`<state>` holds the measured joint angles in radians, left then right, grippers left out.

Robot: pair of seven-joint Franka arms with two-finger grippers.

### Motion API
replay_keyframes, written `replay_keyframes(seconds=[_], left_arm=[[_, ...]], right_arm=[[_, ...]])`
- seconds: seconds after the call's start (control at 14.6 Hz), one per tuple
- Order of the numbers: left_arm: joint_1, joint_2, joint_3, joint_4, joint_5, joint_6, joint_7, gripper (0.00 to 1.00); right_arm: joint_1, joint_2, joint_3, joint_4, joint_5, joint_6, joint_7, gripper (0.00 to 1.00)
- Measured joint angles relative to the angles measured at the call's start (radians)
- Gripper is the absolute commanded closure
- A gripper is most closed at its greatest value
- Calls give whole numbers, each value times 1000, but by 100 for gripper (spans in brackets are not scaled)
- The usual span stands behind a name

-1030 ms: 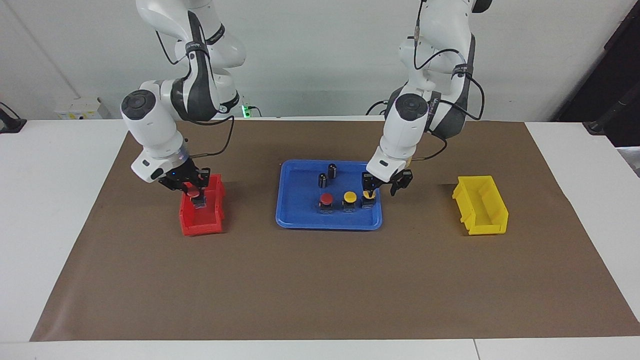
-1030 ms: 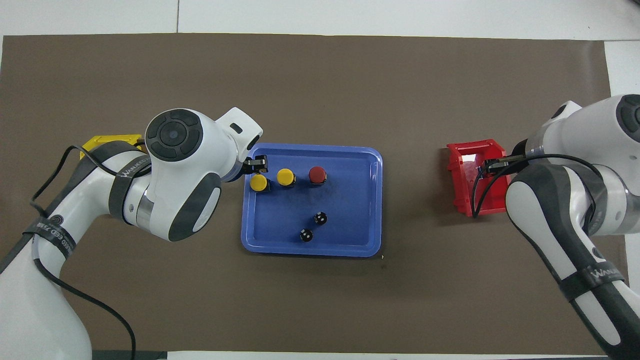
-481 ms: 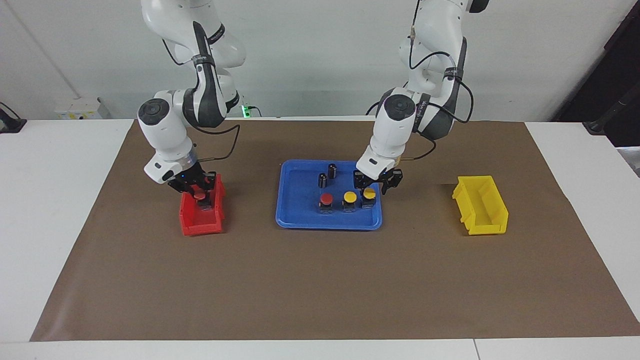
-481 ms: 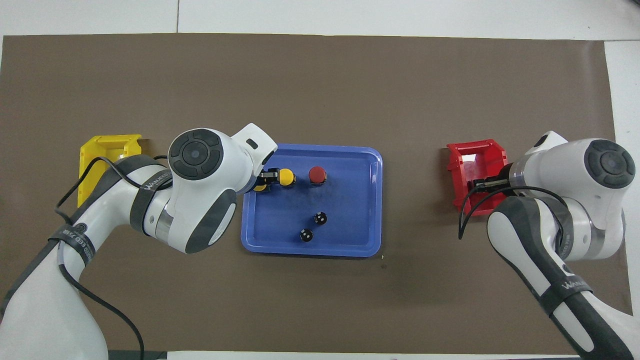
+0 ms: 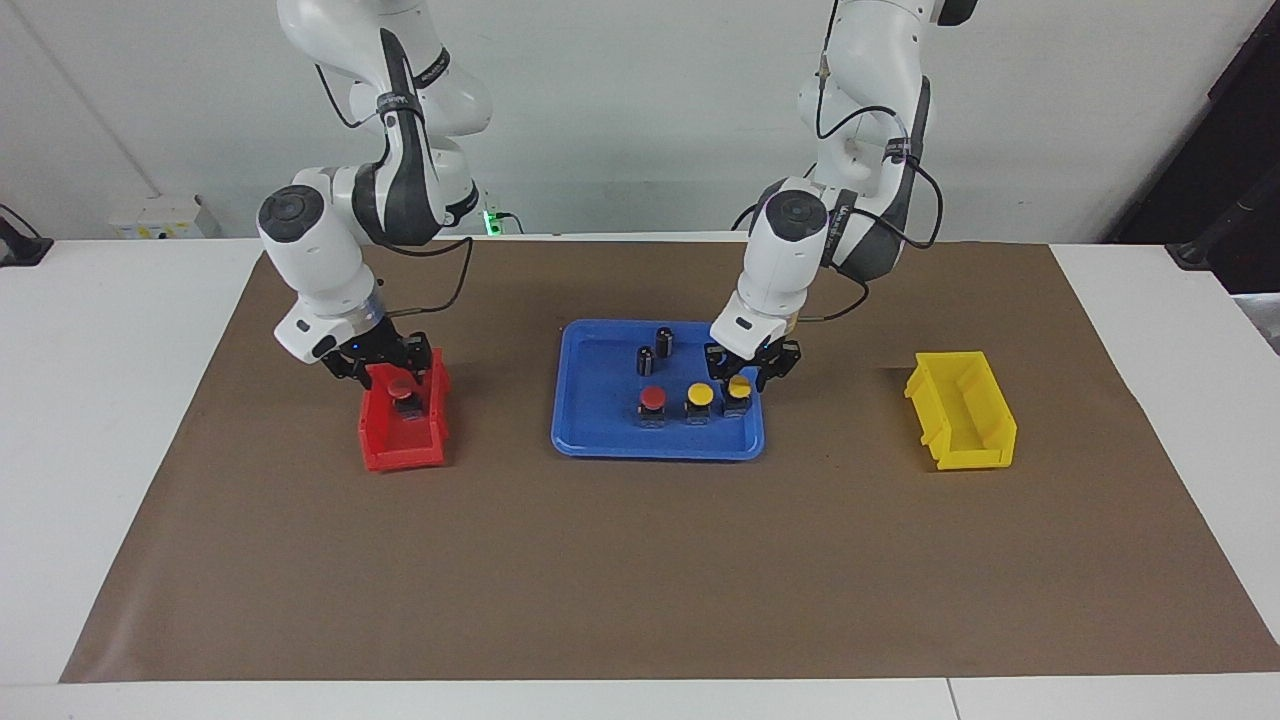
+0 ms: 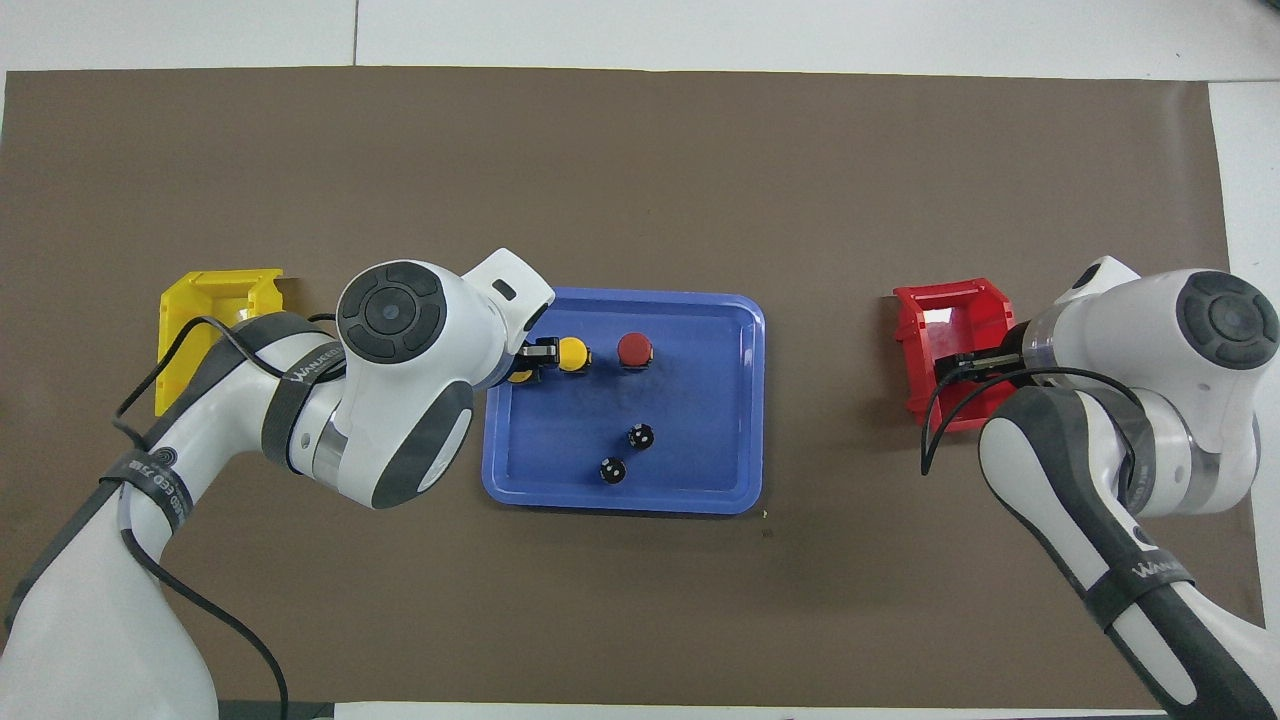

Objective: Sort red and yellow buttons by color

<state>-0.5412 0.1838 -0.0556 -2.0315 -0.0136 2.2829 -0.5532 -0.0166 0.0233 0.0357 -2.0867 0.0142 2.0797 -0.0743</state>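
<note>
In the blue tray, three buttons stand caps-up; the left hand straddles the end yellow button, fingers apart. The right hand, spread, hangs over the red bin and its upright red button.

A brown paper mat is spread over a white table. A blue tray is set at the mat's middle, and two small dark cylinders are stood upright in it, close together. A red bin is placed toward the right arm's end, and a yellow bin toward the left arm's end, each well apart from the tray.
</note>
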Motion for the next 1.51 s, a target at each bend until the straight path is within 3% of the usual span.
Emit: replay_keyframes(seconds=[0.07, 0.34, 0.62, 0.82, 1.1, 1.51], left_arm=[[-3, 0, 0, 0, 0, 3, -8, 99], [-1, 0, 7, 46, 0, -40, -25, 99], [61, -26, 23, 232, 0, -338, 19, 99], [207, -49, 31, 296, 0, -438, 216, 99], [411, -59, 39, 295, -1, -486, 532, 99], [556, -79, 40, 233, -1, -483, 721, 99]], right_arm=[[0, 2, 1, 59, 0, -61, 0, 0], [2, 3, 11, 236, 0, -267, 0, 0], [27, 14, 47, 336, 3, -331, 94, 0], [171, 59, 63, 358, 4, -253, 301, 0], [362, 166, 70, 359, 3, -68, 550, 0], [517, 310, 69, 360, -59, 73, 717, 7]])
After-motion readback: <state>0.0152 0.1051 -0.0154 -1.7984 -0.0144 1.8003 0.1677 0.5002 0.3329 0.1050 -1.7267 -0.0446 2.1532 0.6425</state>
